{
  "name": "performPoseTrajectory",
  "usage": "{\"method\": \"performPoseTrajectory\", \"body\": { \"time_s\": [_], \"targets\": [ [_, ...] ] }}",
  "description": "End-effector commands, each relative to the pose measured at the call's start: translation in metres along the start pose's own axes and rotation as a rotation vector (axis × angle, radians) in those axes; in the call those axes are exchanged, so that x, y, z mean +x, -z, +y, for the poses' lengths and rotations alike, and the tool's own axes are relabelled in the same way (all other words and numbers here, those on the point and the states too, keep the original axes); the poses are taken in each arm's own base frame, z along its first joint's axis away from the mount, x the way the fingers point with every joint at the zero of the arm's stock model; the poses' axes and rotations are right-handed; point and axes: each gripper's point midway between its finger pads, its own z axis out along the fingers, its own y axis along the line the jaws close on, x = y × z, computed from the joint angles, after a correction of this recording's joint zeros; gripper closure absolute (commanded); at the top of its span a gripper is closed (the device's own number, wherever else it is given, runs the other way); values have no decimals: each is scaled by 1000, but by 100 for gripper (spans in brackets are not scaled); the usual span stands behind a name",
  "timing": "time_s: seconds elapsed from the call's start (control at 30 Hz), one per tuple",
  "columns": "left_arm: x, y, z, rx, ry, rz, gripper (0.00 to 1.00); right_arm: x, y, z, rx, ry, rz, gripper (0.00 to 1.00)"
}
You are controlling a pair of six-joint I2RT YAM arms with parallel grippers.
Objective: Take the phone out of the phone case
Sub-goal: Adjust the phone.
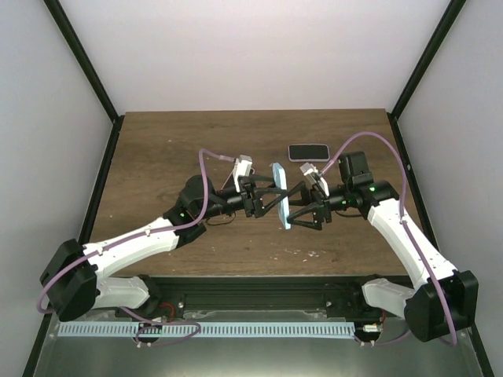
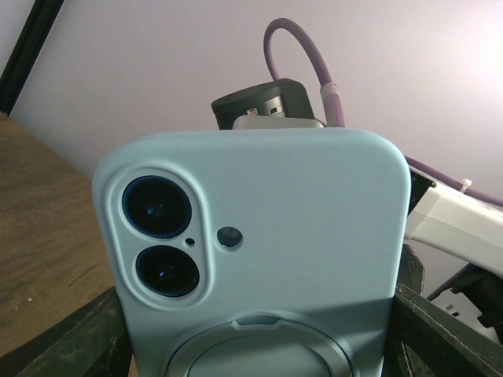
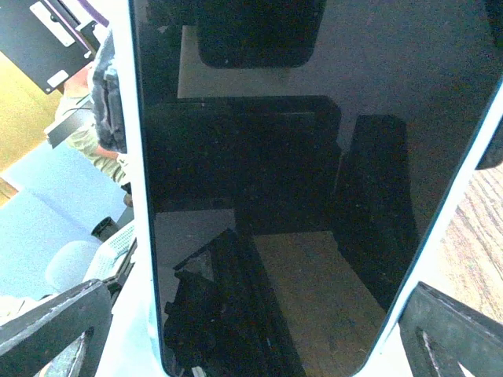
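In the middle of the top frame, my left claw [image 1: 271,201] clenches the phone case [image 1: 280,196] on edge over the bench [image 1: 173,149], with the phone [image 3: 314,196] seated inside. The right claw [image 1: 292,208] straddles the screen side, though I cannot tell if it grips. If both squeeze the rim, the phone may jam or drop.

Light blue phone case [image 1: 280,174] stands on edge at frame centre, clasped by left gripper [image 1: 269,196]. Right gripper [image 1: 298,207] straddles its opposite side. Dark phone [image 1: 307,151] lies flat on table [image 1: 157,157] just above.
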Motion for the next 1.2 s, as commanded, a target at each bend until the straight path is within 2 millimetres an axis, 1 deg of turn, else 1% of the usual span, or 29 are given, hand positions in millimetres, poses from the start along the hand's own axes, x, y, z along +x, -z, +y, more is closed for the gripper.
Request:
{"method": "performPoseTrajectory", "body": {
  "time_s": [0.0,0.2,0.3,0.4,0.53,0.6,0.67,0.73,0.83,0.97,1.07,1.17],
  "targets": [
    [-17,-3,-15,63,-36,-67,49,-14,-1,19,-76,27,-23,0],
    [-16,-6,-19,104,-25,-63,49,-16,-2,7,-55,1,-19,0],
    [-14,-8,-16,102,-14,-58,49,-17,-2,5,-46,6,-18,1],
    [-11,-9,-13,98,-14,-53,49,-17,-2,1,-19,11,-14,6],
    [-9,-11,-9,90,-10,-47,49,-16,-2,-2,9,32,-14,17],
    [-7,-12,-4,71,0,-37,41,-14,-2,-6,35,38,-12,21],
    [-4,-14,3,38,12,-14,28,-14,-1,-11,86,50,-8,25],
    [-3,-13,14,-26,18,-7,18,-14,0,-18,143,62,-2,30],
    [0,-5,28,-133,24,4,9,-13,5,-36,258,64,11,31],
    [-5,8,33,-231,-11,-14,5,-13,15,-60,427,85,26,31],
    [-4,10,46,-342,-14,12,4,-16,22,-70,513,104,30,31],
    [-5,2,55,-416,-14,32,11,-19,32,-81,611,115,38,32]
  ]
}}
